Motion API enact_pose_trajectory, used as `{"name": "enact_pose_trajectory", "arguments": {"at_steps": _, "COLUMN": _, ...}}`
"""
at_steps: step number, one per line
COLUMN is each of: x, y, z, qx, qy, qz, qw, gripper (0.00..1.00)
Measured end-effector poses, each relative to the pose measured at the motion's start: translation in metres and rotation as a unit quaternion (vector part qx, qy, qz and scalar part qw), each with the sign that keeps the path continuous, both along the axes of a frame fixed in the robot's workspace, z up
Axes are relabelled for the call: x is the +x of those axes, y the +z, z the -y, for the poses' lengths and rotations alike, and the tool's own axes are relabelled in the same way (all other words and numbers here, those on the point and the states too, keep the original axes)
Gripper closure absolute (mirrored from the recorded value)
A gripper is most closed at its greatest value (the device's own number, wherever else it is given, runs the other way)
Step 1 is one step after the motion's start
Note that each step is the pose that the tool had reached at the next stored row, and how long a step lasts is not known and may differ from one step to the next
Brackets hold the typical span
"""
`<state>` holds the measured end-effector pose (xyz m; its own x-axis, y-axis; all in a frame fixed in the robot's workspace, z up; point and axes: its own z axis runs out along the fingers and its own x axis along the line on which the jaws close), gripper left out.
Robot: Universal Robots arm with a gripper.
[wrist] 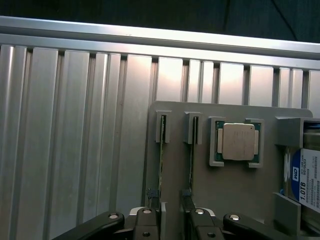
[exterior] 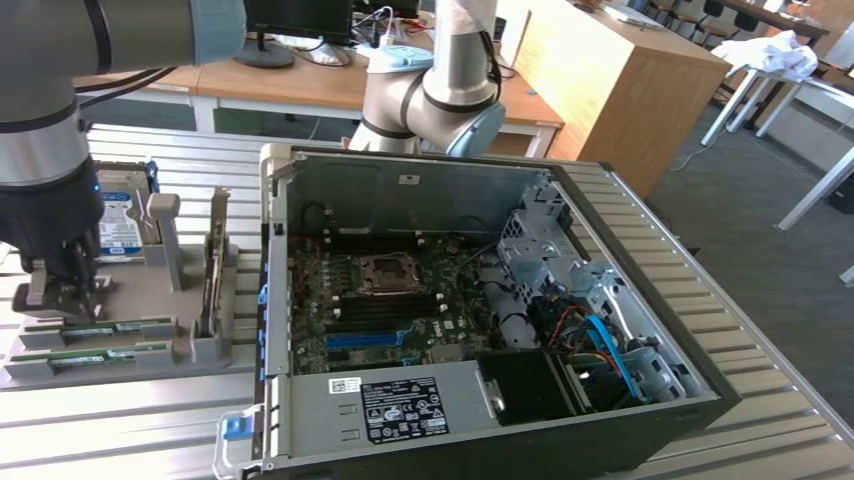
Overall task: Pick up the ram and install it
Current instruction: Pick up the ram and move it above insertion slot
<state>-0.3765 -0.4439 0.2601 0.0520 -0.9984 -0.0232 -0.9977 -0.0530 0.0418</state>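
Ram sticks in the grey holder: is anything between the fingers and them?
Nothing visible. The open fingers hang just above the two ram sticks standing on edge in the holder, with only clear space between.

— How is the light around the pincer (wrist: 170,200)?
— Bright and even. The ribbed metal table (wrist: 75,150) beyond it carries pale streaks of glare along its ridges, with dark grooves between.
— Any shadow?
— Soft ones on the grey tray (wrist: 235,190) right beneath it. Well off to its side, the computer case (exterior: 400,200) is dim inside.
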Motion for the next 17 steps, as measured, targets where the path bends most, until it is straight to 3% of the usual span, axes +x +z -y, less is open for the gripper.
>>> {"name": "enact_pose_trajectory", "arguments": {"at_steps": 17, "x": 0.0055, "y": 0.0000, "z": 0.0000, "qx": 0.0000, "qy": 0.000, "qz": 0.0000, "qw": 1.0000, "gripper": 0.70}}
